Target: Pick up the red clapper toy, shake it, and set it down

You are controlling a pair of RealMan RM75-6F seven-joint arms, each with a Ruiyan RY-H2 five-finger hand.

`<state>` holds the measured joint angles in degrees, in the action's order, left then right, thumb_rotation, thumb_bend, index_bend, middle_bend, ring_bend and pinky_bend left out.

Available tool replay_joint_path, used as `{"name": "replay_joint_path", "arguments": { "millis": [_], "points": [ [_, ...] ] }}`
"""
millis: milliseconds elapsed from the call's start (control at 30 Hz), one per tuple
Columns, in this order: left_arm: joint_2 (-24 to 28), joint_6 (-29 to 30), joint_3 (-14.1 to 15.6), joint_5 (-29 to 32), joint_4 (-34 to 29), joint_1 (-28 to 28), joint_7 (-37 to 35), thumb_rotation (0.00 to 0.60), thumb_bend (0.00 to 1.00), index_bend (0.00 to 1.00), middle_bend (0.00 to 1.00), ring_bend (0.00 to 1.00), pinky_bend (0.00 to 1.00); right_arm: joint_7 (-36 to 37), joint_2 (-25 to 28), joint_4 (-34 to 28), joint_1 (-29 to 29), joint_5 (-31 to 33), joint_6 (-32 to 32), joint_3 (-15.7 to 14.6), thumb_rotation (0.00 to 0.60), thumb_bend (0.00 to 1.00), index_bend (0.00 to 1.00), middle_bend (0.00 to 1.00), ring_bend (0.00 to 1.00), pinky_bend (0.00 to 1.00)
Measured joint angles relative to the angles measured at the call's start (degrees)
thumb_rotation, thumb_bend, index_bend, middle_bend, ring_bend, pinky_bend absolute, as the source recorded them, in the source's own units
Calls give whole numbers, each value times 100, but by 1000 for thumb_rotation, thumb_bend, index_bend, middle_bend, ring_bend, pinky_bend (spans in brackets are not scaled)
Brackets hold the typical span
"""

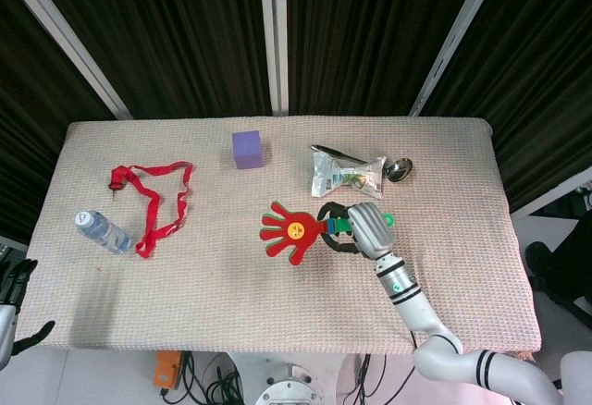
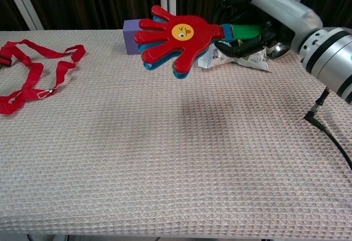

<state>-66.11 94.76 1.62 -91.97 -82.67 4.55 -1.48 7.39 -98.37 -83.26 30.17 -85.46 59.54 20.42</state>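
Note:
The red clapper toy (image 1: 292,231) (image 2: 176,36) is a hand-shaped red plate with a yellow face, blue plates behind it and a green handle. My right hand (image 1: 363,227) (image 2: 263,16) grips the green handle and holds the toy flat in the air above the table's middle right, its palm end pointing left. My left hand (image 1: 15,303) hangs off the table's near left corner with fingers apart, holding nothing.
A purple cube (image 1: 247,149) (image 2: 128,36), a snack bag (image 1: 347,175) and a spoon (image 1: 400,168) lie at the back. A red lanyard (image 1: 148,197) (image 2: 33,76) and a small water bottle (image 1: 102,231) lie at the left. A black cable (image 2: 324,120) trails at the right edge.

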Motion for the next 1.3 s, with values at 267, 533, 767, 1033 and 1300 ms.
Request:
{"name": "replay_joint_path", "arguments": {
  "millis": [267,533,767,1033,1300],
  "points": [
    [12,-10,21,16,37,21,-171,600,119,46,69,0,0,13,-1131,1013,264,1060,-99,-99,600,327,879,706,743,999],
    [25,0,31,49,62,57,-287,600,118,46,69,0,0,-26,-1371,1360,594,1097,-286,-198,600,40,164,114,48,144],
    [25,-1,26,59,72,64,-355,600,118,46,69,0,0,-395,-1105,1174,647,1029,-209,-296,600,0,0,0,0,0],
    [43,25,17,35,27,64,-354,600,118,45,69,0,0,-849,-241,153,322,762,408,-513,600,22,0,0,0,0],
    [42,69,13,-22,-66,62,-258,600,118,46,69,0,0,-2123,1578,-1078,-766,101,1673,-1391,600,46,0,0,0,0]
  ]
}}
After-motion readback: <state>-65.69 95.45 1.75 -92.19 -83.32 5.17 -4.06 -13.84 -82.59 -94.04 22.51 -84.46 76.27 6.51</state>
